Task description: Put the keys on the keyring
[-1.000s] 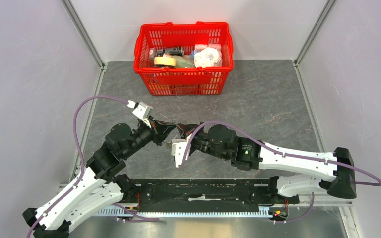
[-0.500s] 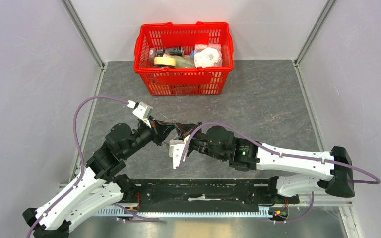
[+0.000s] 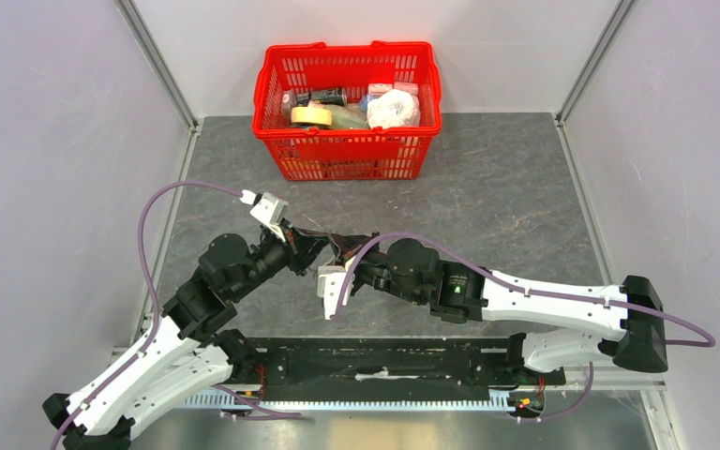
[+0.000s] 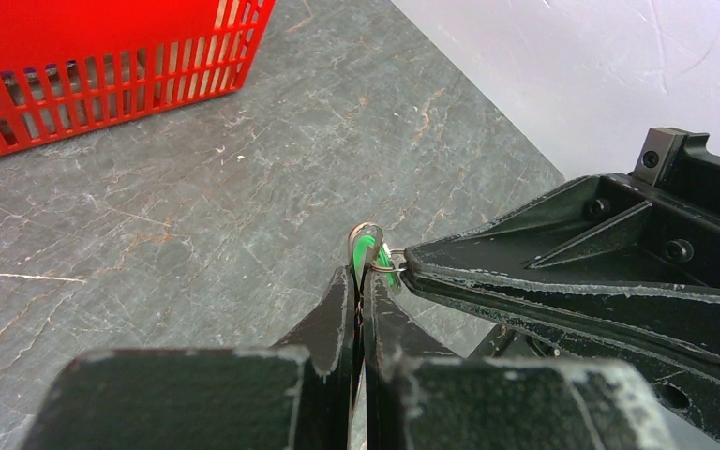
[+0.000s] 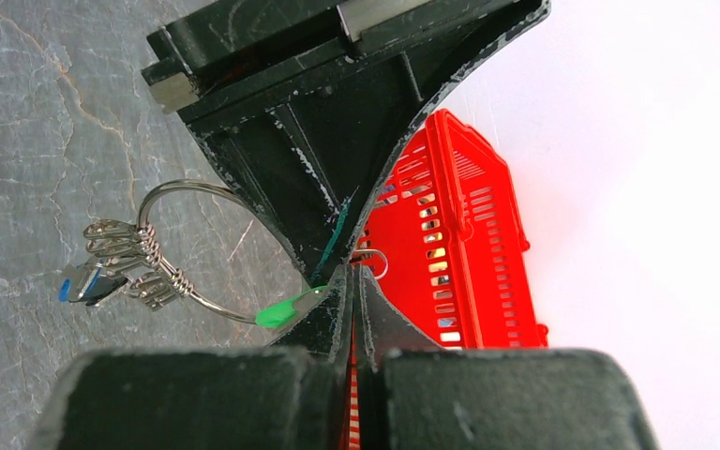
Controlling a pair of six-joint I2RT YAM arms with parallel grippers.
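Note:
Both grippers meet tip to tip above the table. My left gripper (image 4: 364, 274) is shut on the keyring, whose green part sticks out past its fingertips. My right gripper (image 5: 352, 274) is shut on a small wire loop (image 5: 372, 261) at that green part; the loop also shows in the left wrist view (image 4: 386, 265). The keyring (image 5: 180, 190), a larger wire ring, hangs left of the jaws with several silvery keys (image 5: 122, 246) and the blue key (image 5: 77, 285) on it. It ends at the green part (image 5: 281, 310). In the top view the left gripper (image 3: 322, 240) and right gripper (image 3: 338, 246) hide the keys.
A red basket (image 3: 347, 157) with tape, bottles and a white bundle stands at the back of the grey stone-pattern table (image 3: 487, 197). Metal frame posts and pale walls close both sides. The arms' base rail runs along the near edge.
My right arm has shifted a little to the left, toward the left gripper. The left arm has held still. Both grips are unchanged.

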